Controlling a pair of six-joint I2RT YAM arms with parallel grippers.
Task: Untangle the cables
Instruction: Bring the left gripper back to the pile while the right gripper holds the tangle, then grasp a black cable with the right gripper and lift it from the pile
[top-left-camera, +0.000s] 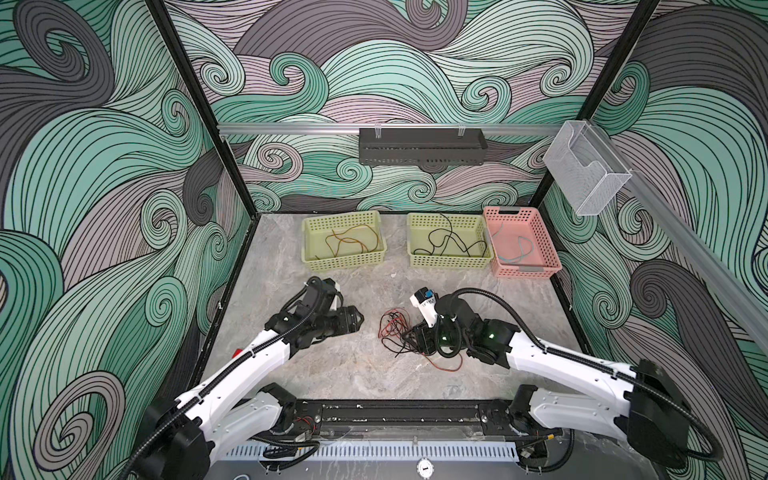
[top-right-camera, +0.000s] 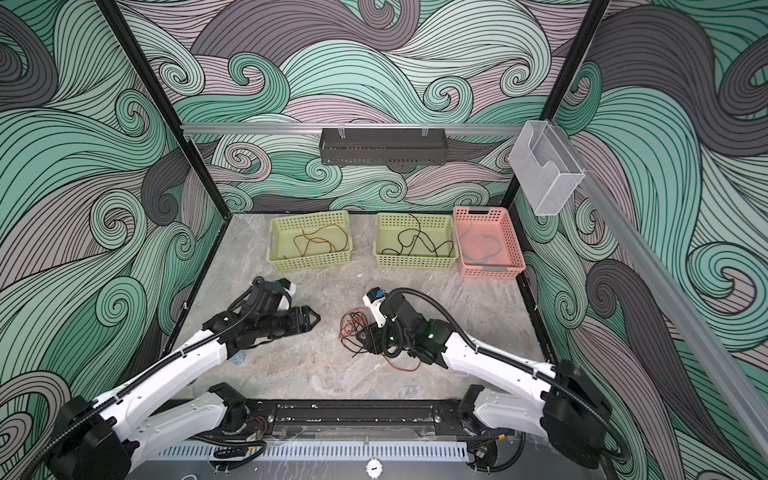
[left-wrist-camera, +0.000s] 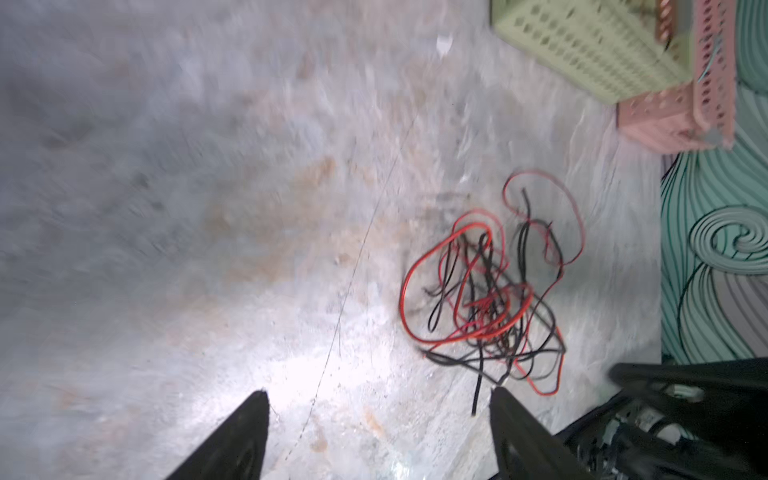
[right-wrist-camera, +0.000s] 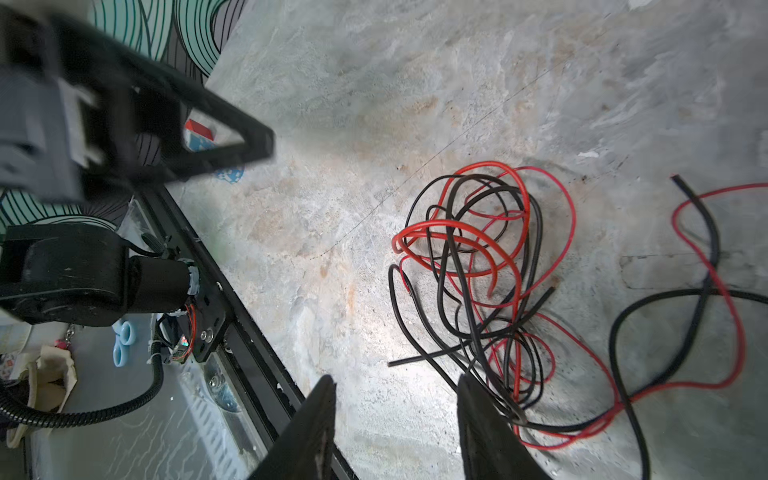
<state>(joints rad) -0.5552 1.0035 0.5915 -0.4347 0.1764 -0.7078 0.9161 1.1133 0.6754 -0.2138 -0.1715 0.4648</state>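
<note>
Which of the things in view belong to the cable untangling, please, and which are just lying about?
Part of the job: red-and-black cable tangle; orange cables in left green basket; black cable in middle green basket; teal cable in pink basket.
Just lying about: black wall tray; clear holder; blue scissors.

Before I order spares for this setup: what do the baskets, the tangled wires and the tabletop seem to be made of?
Green baskets and pink basket: likely moulded plastic, matt; uniform perforated walls.
Tangled wires: smooth, slightly glossy red and black sleeves, plastic or rubber by their floppy loops; cores unseen.
Tabletop: grey veined marble look, matt; stone or printed laminate, cannot tell.
</note>
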